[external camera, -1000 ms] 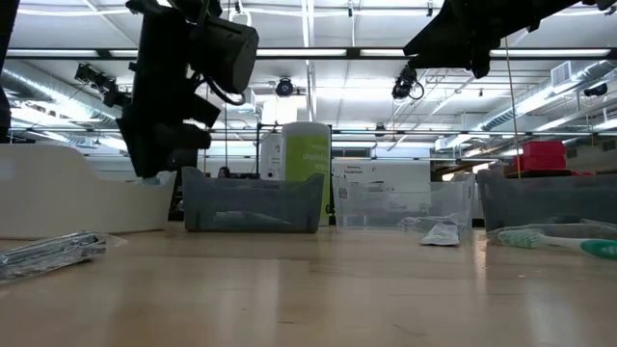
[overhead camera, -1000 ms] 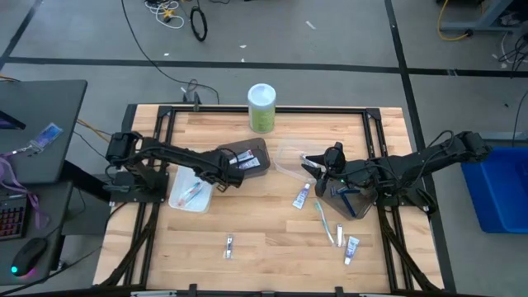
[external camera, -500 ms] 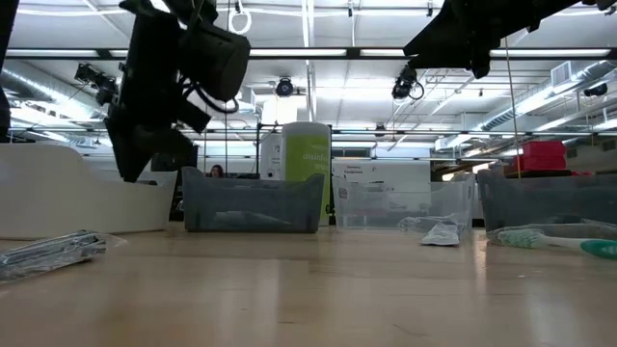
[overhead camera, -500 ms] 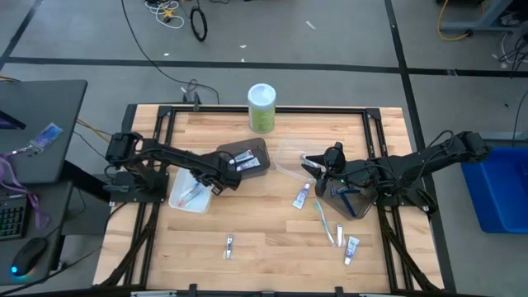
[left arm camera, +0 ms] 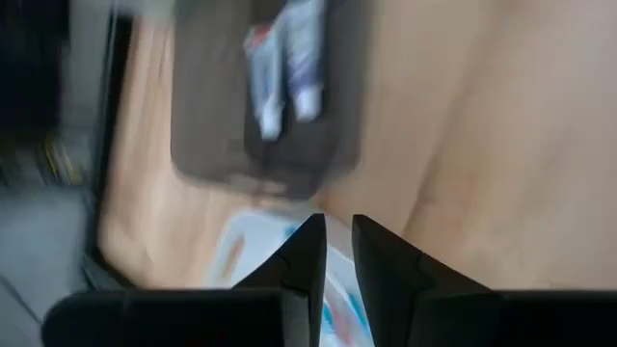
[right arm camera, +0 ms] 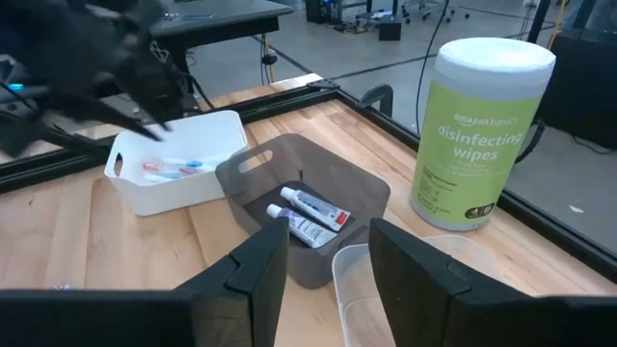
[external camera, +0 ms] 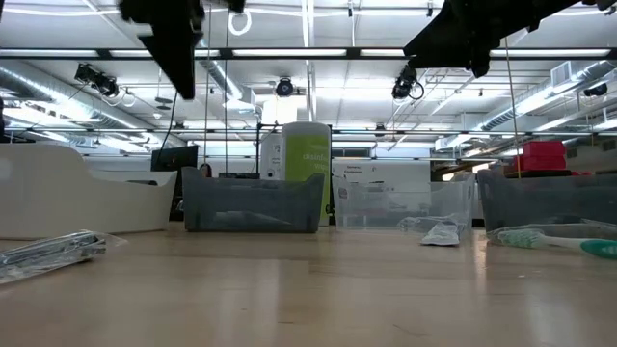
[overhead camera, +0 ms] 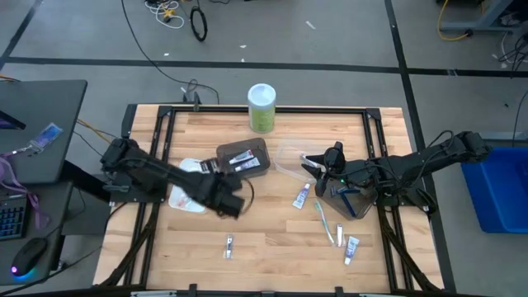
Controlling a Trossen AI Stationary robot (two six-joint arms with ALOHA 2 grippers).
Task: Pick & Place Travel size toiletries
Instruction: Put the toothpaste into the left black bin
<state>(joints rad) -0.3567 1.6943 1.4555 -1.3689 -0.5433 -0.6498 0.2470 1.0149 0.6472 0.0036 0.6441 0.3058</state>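
Sorting partly done; several toiletries lie loose on the table.

High view: tubes (overhead camera: 241, 159) in the dark tray (overhead camera: 256, 149), five items loose; left gripper (overhead camera: 232, 204) above the table. Left wrist view: fingers nearly closed, empty. Right wrist view: right gripper (right arm camera: 328, 253) open, empty.

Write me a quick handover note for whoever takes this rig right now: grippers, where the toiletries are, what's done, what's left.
Left gripper: over the white tray beside the dark tray, jaws nearly shut, nothing seen in them.
Right gripper: idle at the clear tray, jaws open, empty.
Done: two tubes in the dark tray; a few items in the white tray.
Left on the table: tube, toothbrush, tube, two small items. The tray under the right arm holds something blue.
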